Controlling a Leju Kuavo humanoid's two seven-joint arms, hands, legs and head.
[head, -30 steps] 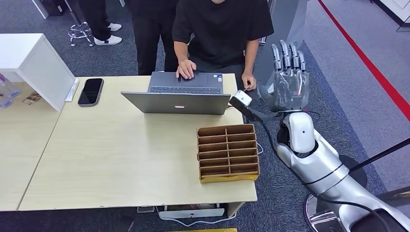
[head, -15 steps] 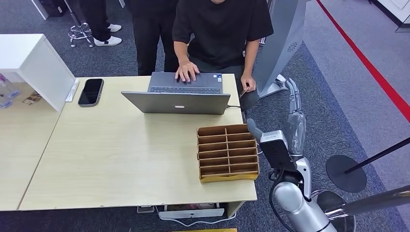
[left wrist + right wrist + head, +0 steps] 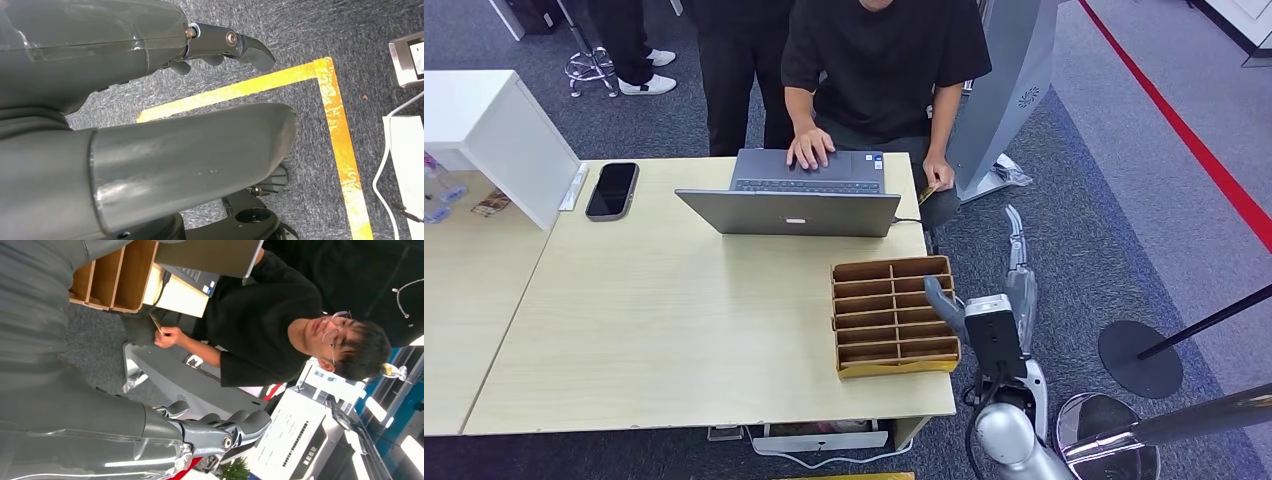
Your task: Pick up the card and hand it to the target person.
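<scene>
One right hand [image 3: 1009,290] showed from the head camera, raised beside the table [image 3: 674,330] edge, fingers straight and apart, holding nothing, thumb over the divider box [image 3: 894,315]. Card [image 3: 927,191] was with the person [image 3: 884,50], pinched in a hand at the table's far corner, well apart from the robot. Laptop [image 3: 789,210] sat open before that person; phone [image 3: 611,189] lay far left.

Left wrist camera: left hand [image 3: 150,125] hung over grey carpet with yellow tape [image 3: 330,100], fingers loose, gripping nothing.

Right wrist camera: right hand [image 3: 150,435] released, fingers extended. Card [image 3: 156,322] was in the person's [image 3: 280,335] fingers, near the box [image 3: 112,277].
</scene>
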